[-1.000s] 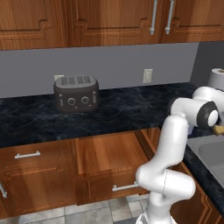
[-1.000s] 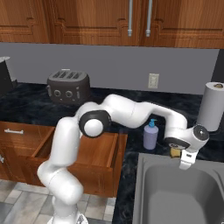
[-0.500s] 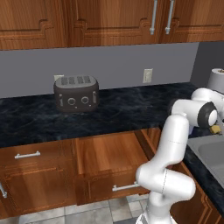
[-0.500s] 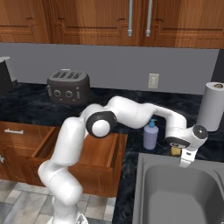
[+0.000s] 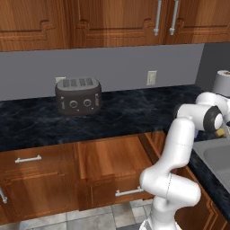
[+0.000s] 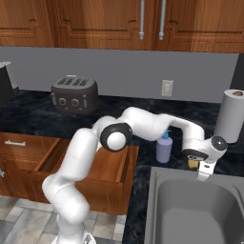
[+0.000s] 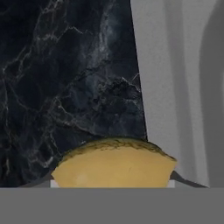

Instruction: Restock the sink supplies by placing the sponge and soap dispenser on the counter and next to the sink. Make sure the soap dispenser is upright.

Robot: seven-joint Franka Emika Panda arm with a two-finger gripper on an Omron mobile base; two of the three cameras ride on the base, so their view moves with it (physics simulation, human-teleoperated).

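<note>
Gripper (image 6: pixel 194 165) pinches the yellow sponge (image 7: pixel 114 162) low over the counter (image 7: pixel 65 87) beside the sink (image 6: pixel 190 209), apparently to set it near the upright soap dispenser (image 6: pixel 164 147).

left base view: behind-left of arm, looks forward and down, toaster (image 5: pixel 79 95) upper left, sink (image 5: pixel 218 155) at right edge | right base view: behind-right, same counter (image 6: pixel 143 110), toaster (image 6: pixel 75 93) at left | hand view: close, down onto counter (image 7: pixel 65 74) and sink rim (image 7: pixel 170 65)
</note>
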